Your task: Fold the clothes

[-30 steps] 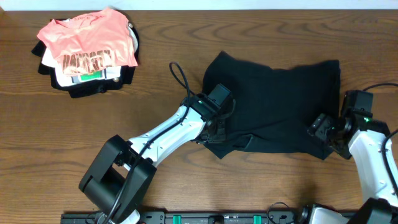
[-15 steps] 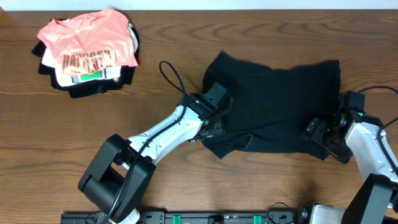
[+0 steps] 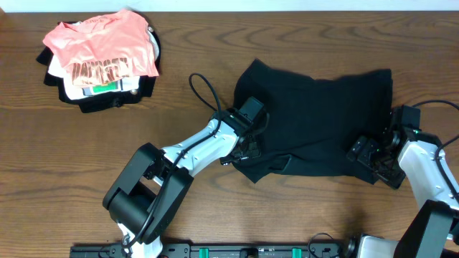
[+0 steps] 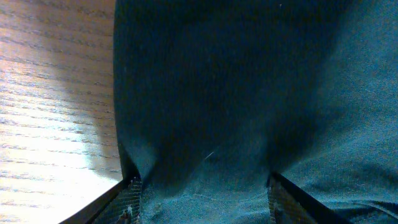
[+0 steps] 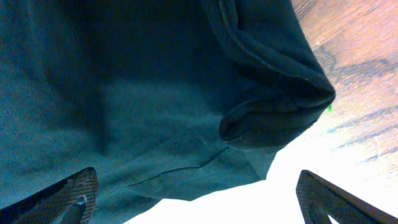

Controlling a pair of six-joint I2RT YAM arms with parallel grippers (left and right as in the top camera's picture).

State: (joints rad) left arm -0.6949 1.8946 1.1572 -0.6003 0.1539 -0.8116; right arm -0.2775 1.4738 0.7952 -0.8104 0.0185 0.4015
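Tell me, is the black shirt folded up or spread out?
Mostly spread out: the black shirt lies broad and wrinkly on the table, only its corner doubled over.

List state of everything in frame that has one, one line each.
black garment: laid out on the table, wrinkled, one edge doubled over
left hand: open, over the garment's edge
right hand: open, at the garment's corner
white garment: folded
pink shirt: crumpled, lying on the white garment
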